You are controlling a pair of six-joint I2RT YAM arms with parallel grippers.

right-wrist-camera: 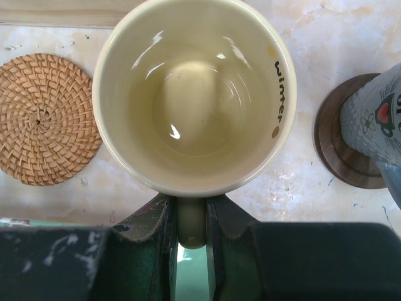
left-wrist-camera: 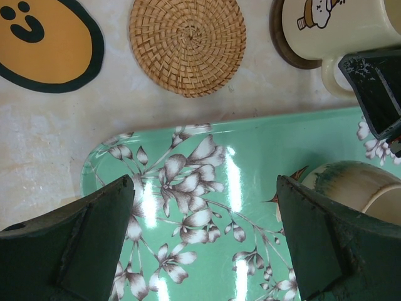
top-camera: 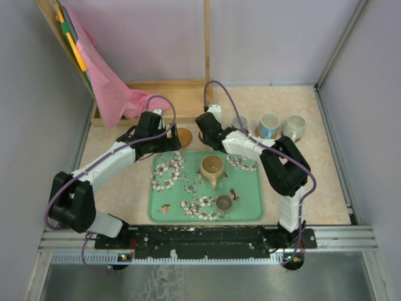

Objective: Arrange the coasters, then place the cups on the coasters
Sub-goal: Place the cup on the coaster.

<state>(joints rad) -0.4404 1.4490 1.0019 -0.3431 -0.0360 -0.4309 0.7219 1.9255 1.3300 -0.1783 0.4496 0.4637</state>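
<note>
**Right arm is holding the cream mug over a dark coaster**

The green floral tray (top-camera: 249,191) is lying mid-table. A tan cup (top-camera: 212,167) and a small dark cup (top-camera: 223,202) are standing on it, neither yet on a coaster. Past the tray's far edge, the right gripper (right-wrist-camera: 191,210) is pinching almost fully closed on the handle of the cream mug (right-wrist-camera: 194,94). The left gripper (left-wrist-camera: 203,188) is hanging over the tray's far left corner with its jaws spread wide, gripping nothing.

The coming move is turning on how the mug is lying against the disc below it. Its handle is pointing back toward the tray, so the right arm is gripping it from the near side. In the left wrist view the dark coaster (left-wrist-camera: 282,41) is showing as a crescent under the mug's left edge. The mug is looking roughly centred there, though I cannot tell whether its base is touching down yet.

A wicker coaster (left-wrist-camera: 187,45) is lying bare just left of the mug, nearer the left arm. It is probably waiting for the tan cup.
</note>
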